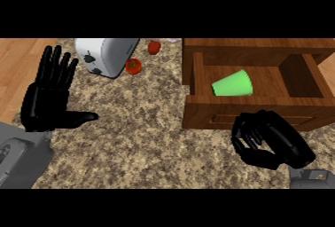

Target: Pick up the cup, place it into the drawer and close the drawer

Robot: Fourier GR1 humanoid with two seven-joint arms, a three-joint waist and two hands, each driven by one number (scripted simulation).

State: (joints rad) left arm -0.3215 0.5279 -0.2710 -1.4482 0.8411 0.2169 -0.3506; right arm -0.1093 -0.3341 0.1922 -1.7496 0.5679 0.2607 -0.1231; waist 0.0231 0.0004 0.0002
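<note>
A green cup [233, 84] lies on its side inside the open wooden drawer [255, 115], toward its left half. My right hand [270, 139] is just in front of the drawer's front panel, fingers curled, holding nothing; it overlaps the panel's lower edge. At the left of the view my left hand [49, 95] rests open with fingers straight up and thumb out to the right.
A white toaster [104, 54] stands at the back left of the speckled counter [144, 137]. Two red tomatoes [133, 66] sit beside it and behind. Wooden floor [20, 53] shows at far left. Grey forearm parts fill the lower corners.
</note>
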